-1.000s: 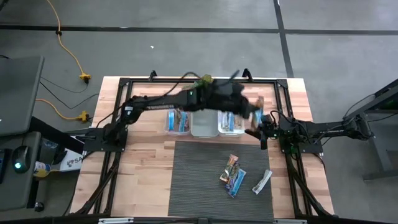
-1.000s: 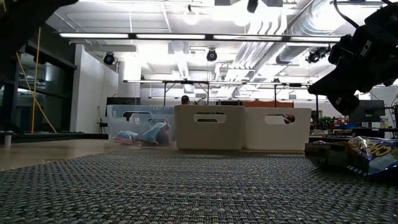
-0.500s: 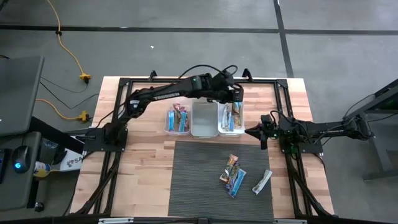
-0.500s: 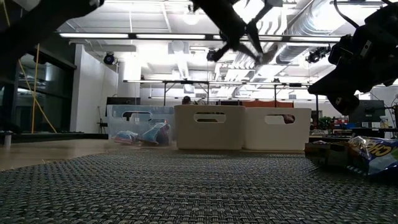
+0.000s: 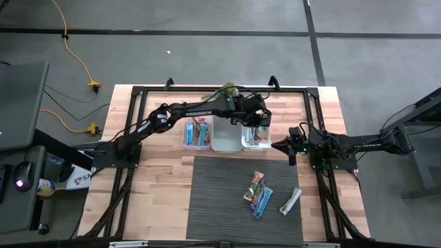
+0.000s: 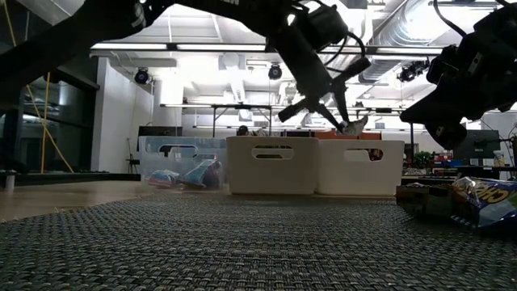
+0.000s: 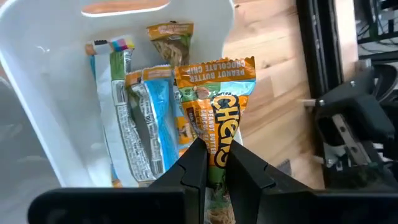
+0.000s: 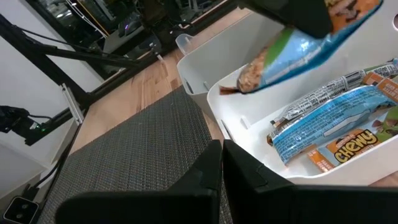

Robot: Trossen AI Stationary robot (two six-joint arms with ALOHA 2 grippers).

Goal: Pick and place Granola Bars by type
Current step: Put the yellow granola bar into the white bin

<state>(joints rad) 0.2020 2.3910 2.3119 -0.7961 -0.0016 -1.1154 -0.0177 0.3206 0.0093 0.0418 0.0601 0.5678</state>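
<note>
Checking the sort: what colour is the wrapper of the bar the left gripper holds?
Mostly orange, green lower down; the left wrist view shows the bar best.

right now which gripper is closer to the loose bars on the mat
Right. The right gripper waits just off the mat's far right corner, close to the loose bars. The left gripper is over the right bin, holding a bar.

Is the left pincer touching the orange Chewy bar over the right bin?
Touching. In the left wrist view, the left pincer has both fingers pressed against the orange Chewy bar, which hangs over the right bin.
</note>
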